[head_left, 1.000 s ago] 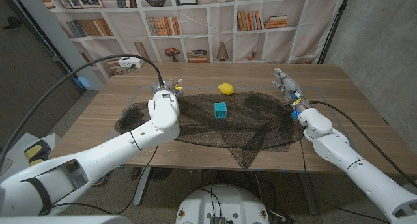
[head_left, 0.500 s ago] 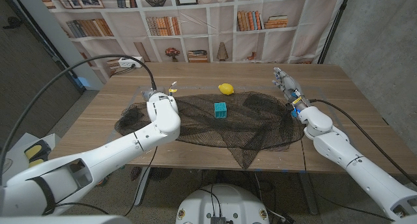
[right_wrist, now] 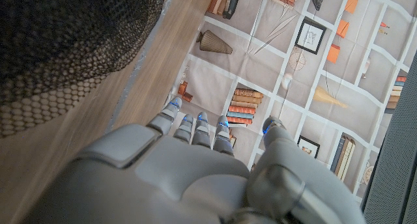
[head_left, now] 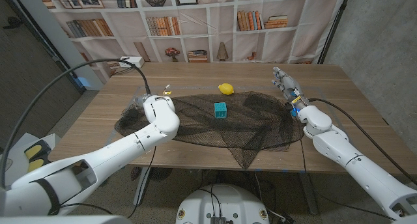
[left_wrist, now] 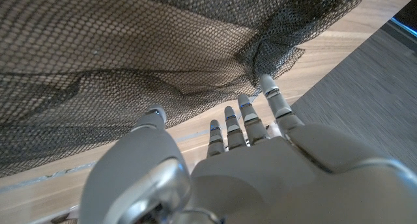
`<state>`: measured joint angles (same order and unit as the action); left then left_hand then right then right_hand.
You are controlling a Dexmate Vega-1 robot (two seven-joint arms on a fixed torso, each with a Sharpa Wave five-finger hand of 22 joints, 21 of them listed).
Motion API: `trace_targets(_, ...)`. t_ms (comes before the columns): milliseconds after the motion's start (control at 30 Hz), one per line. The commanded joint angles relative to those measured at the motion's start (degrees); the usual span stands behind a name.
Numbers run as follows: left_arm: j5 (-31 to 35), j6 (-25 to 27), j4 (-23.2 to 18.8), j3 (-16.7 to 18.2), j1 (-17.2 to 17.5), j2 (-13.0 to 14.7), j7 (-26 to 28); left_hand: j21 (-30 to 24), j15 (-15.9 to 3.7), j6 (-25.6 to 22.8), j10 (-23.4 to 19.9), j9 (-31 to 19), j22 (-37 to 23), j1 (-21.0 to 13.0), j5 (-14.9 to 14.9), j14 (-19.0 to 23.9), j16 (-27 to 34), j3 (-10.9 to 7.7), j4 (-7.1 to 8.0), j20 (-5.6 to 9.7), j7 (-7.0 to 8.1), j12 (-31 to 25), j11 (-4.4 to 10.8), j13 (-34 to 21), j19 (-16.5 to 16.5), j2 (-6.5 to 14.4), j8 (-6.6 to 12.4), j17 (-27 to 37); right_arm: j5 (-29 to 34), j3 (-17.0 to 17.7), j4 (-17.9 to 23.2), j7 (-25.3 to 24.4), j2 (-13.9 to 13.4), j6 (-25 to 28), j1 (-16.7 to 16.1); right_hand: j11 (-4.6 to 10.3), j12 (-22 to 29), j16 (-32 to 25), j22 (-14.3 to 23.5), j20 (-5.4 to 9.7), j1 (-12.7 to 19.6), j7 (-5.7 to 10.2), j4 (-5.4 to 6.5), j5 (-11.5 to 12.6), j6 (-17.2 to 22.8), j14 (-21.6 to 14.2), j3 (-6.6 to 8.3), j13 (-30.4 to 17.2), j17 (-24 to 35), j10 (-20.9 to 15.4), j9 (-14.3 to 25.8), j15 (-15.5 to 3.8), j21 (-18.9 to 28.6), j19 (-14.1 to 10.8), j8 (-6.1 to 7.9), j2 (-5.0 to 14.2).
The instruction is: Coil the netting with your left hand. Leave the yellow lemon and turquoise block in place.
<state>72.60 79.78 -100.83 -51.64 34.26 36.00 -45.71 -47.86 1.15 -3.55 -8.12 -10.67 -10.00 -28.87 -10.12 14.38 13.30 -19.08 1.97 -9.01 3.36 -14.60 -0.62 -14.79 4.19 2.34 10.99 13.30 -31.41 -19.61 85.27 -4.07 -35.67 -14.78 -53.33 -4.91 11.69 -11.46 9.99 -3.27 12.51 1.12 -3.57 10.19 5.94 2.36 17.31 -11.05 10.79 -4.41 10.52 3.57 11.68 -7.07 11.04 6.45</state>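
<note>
The left hand [left_wrist: 260, 165] hovered at the netting's [head_left: 215, 123] left edge, its fingers [left_wrist: 244, 113] spread and holding nothing, tips just short of a bunched corner. A good start, I judged, would be to gather that corner and roll inward slowly, since the turquoise block [head_left: 221, 109] sat on the mesh mid-tabletop, the yellow lemon [head_left: 226, 89] at its far edge. The right hand [head_left: 290, 92] stood extended, empty, beside the netting's right edge.

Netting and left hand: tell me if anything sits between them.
Nothing visible does. The left hand hovers with fingers apart at the netting's left edge. The turquoise block sits on the mesh farther in; the yellow lemon lies at its far edge, both away from the hand.
</note>
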Motion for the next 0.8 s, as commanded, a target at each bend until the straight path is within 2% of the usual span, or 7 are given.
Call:
trace_targets(33, -6.7, 0.2, 3.14, -1.54, -2.0, 0.13, 1.74, 0.19, -0.1, -0.04, -0.32, -0.12, -0.26, 0.38, -0.26, 0.53, 0.4, 0.25, -0.25, -0.26, -0.3, -0.06, 0.18, -0.07, 0.69, -0.41, 0.04, -0.03, 0.37, -0.19, 0.28, -0.68, 0.11, 0.58, 0.28, -0.04, -0.09, 0.12, 0.2, -0.13, 0.02, 0.35, -0.21, 0.03, 0.24, -0.29, 0.22, -0.21, 0.19, -0.51, 0.19, 0.31, -0.13, -0.14, -0.03, 0.24)
trace_targets(267, -14.35, 0.2, 4.51, -4.1, -3.97, 0.33, 7.55, 0.17, -1.01, -2.02, -2.42, -0.15, -0.26, -0.21, -0.61, 2.52, 1.0, -0.06, -0.97, -0.11, -0.96, -0.81, 0.56, -0.1, 2.71, -0.3, 0.8, -0.38, 0.56, -0.23, 0.33, -1.12, 0.14, 0.86, 0.36, -0.05, -0.09, 0.12, 0.2, -0.17, -0.04, 0.34, -0.2, 0.03, 0.24, -0.3, 0.23, -0.22, 0.2, -0.53, 0.19, 0.29, -0.15, -0.1, -0.04, 0.24)
trace_targets(367, -17.51, 0.2, 4.97, -5.41, -4.94, 0.39, 10.39, 0.17, -1.82, -3.37, -3.75, -0.18, -0.26, -1.43, -0.78, 4.31, 1.46, -0.74, -1.97, 0.19, -1.12, -1.21, 0.84, -0.1, 4.31, 0.12, 1.16, -0.73, 0.64, -0.24, 0.31, -1.22, 0.15, 0.96, 0.5, -0.09, -0.09, 0.12, 0.2, -0.2, -0.05, 0.34, -0.21, 0.03, 0.26, -0.32, 0.23, -0.22, 0.19, -0.53, 0.19, 0.35, -0.15, -0.1, -0.03, 0.22)
trace_targets(500, -21.07, 0.2, 5.37, -7.9, -6.5, 0.72, 14.11, 0.03, -4.04, -7.02, -7.63, -0.19, -0.26, -3.97, -0.68, 8.99, 2.67, -2.14, -4.23, 1.72, -0.42, -2.24, 2.63, 0.14, 7.69, 0.61, 1.97, -1.35, 0.66, -0.3, 0.16, -1.21, 0.24, 1.04, 0.73, -0.05, -0.11, 0.12, 0.2, -0.17, -0.07, 0.32, -0.21, 0.03, 0.26, -0.31, 0.23, -0.22, 0.19, -0.49, 0.19, 0.35, -0.15, -0.1, -0.03, 0.21)
trace_targets(633, -24.19, 0.2, 5.79, -9.55, -7.38, 0.55, 18.77, -0.26, -6.39, -14.75, -14.65, -0.3, -0.31, -7.0, -0.32, 15.13, 4.24, -4.64, -6.74, 3.2, -0.62, -4.17, 4.24, 0.35, 11.8, 2.82, 3.78, -1.7, 0.71, -0.34, 0.13, -1.5, 0.32, 1.28, 0.76, -0.03, -0.1, 0.13, 0.2, -0.16, -0.09, 0.34, -0.21, 0.03, 0.25, -0.31, 0.24, -0.22, 0.2, -0.52, 0.19, 0.31, -0.16, -0.07, -0.04, 0.23)
trace_targets(700, -24.73, 0.2, 5.84, -9.93, -7.57, 0.57, 19.66, -0.63, -8.05, -21.49, -20.82, -0.37, -0.37, -9.65, -0.24, 20.8, 5.84, -7.27, -8.62, 4.13, -1.17, -5.85, 5.46, 0.4, 14.51, 5.35, 5.29, -1.75, 0.71, -0.33, 0.11, -1.55, 0.34, 1.26, 0.74, -0.03, -0.1, 0.12, 0.2, -0.19, -0.08, 0.34, -0.21, 0.04, 0.22, -0.32, 0.25, -0.22, 0.2, -0.53, 0.19, 0.35, -0.16, -0.07, -0.05, 0.24)
trace_targets(800, -24.05, 0.2, 6.72, -10.75, -7.96, 0.13, 19.84, -1.61, -10.85, -28.25, -28.94, -0.42, -0.49, -12.76, -0.58, 28.3, 8.78, -10.52, -10.25, 5.17, -1.23, -8.23, 6.82, 0.08, 17.85, 7.73, 6.72, -0.95, 0.77, -0.31, 0.1, -1.78, 0.37, 1.28, 0.66, 0.0, -0.12, 0.12, 0.2, -0.17, -0.09, 0.35, -0.22, 0.04, 0.21, -0.34, 0.26, -0.22, 0.19, -0.49, 0.19, 0.27, -0.16, -0.08, -0.05, 0.23)
